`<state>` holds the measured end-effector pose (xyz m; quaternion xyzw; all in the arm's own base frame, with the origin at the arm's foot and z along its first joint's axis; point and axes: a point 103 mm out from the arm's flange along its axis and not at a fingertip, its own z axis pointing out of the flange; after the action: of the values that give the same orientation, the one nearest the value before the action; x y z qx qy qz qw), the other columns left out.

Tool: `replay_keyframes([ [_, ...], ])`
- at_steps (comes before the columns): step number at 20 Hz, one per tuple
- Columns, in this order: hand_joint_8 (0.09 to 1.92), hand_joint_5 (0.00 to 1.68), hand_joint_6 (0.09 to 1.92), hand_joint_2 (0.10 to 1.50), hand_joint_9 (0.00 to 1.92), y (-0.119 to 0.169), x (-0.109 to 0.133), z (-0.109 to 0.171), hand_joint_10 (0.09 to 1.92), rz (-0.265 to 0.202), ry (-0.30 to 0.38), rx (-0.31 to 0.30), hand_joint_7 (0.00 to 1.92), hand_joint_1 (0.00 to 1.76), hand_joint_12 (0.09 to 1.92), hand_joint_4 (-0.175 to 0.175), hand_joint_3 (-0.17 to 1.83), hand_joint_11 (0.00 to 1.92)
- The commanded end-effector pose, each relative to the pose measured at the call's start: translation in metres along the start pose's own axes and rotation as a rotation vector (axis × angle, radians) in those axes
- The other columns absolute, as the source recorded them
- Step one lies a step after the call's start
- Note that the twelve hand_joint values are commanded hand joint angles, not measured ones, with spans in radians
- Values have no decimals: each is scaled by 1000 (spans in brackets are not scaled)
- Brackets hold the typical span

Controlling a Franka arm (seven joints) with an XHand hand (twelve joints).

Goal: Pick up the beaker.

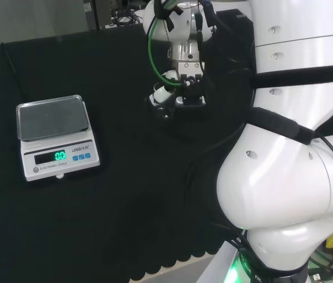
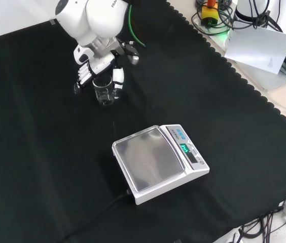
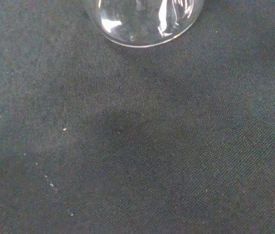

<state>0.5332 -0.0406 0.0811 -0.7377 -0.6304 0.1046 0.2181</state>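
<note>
Near the far edge of the cloth in the front view, the beaker [image 2: 104, 91] stands upright right between the hand's [image 2: 98, 68] fingers and thumb, which look curled round it.

even, fairly bright room light falls from overhead, and the black cloth [image 2: 41, 167] soaks it up, so shadows barely show on it. the white arm [image 1: 290, 147] gleams with soft glare on its curved shells. the scale [image 2: 158, 162] has a dull sheen on its pan and a green glowing display. in the wrist view the beaker [image 3: 145, 22] catches thin white highlights, and a faint darker patch lies on the cloth weave nearby.
</note>
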Motion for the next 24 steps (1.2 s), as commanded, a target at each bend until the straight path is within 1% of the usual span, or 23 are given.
replay_keyframes([
  [1,658,276,87,758,347,-3,1,1,775,-4,2,-89,158,704,1401,25,289,40],
  [2,714,350,87,744,468,-4,1,0,744,-6,1,-103,236,764,1421,25,373,126],
  [3,766,421,123,721,579,-4,1,0,717,-6,0,-112,318,818,1405,26,472,229],
  [4,811,446,267,695,681,-5,1,-1,696,-4,0,-122,387,862,1370,25,569,341],
  [5,861,436,502,680,775,-5,1,-1,700,-3,-1,-132,450,904,1328,21,645,466],
  [6,916,416,736,675,862,-5,1,-2,716,-3,-1,-138,503,946,1272,11,701,602],
  [7,984,413,933,679,946,-6,1,-2,751,-3,-2,-147,553,988,1198,-8,739,762],
  [8,1071,421,1079,687,1004,-6,1,-2,800,-3,-4,-158,593,1021,1128,-28,763,897],
  [10,1234,453,1242,702,1074,-6,1,-3,902,0,-8,-173,644,1061,1040,-63,788,1071],
  [12,1357,514,1321,718,1120,-6,1,-3,992,3,0,-185,684,1086,997,-101,796,1178],
  [13,1404,609,1357,819,1131,-6,1,-4,1029,3,0,-188,697,1081,987,-115,684,1213],
  [14,1436,679,1372,922,1136,-6,2,-5,1060,3,0,-191,708,1075,980,-120,547,1238],
  [15,1454,720,1374,999,1138,-6,2,-7,1081,2,0,-195,716,1070,977,-123,432,1252],
  [16,1465,743,1373,1044,1140,-7,2,-9,1092,1,1,-197,722,1069,975,-125,362,1259],
  [19,1480,763,1369,1085,1145,-10,5,-19,1106,-3,0,-211,739,1069,975,-129,293,1266],
  [24,1492,769,1363,1089,1153,-21,11,-47,1114,-12,-7,-245,756,1074,977,-137,284,1270],
])
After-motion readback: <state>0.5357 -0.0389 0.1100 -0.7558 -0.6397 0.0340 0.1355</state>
